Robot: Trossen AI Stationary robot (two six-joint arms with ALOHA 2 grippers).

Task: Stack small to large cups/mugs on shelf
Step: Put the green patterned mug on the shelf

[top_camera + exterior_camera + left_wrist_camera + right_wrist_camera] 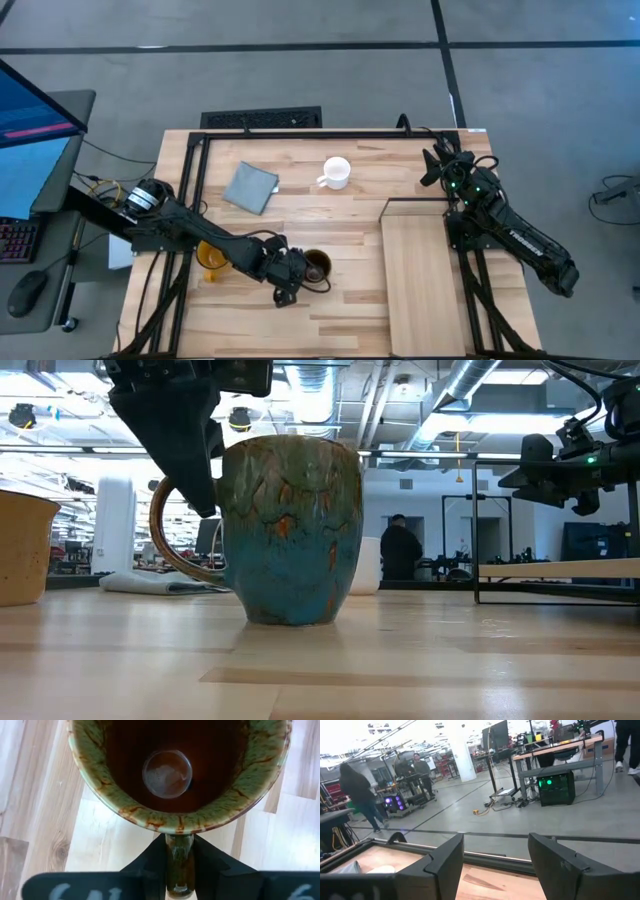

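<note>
While the planked table [350,300] is carrying everything, the long pale shelf [420,280] is lying flat on its right side, running from about the middle toward the near edge, and no mug is sitting on it. The left arm is reaching across the near left part of the table, and its left gripper [287,277] is closing its two fingers on the handle of the teal-green mug [316,266], which is standing upright on the tabletop just left of the shelf; the wrist view is showing the handle pinched between the dark fingers [147,865]. The right arm is waiting at the far right corner beyond the shelf, and its right gripper [495,865] is holding its fingers spread apart with nothing between them. The grey-blue cloth [250,187] is lying at the far left. The yellow-orange mug [211,257] is sitting behind the left arm, partly hidden. The white mug [335,173] is standing at the far middle, right of the cloth.
</note>
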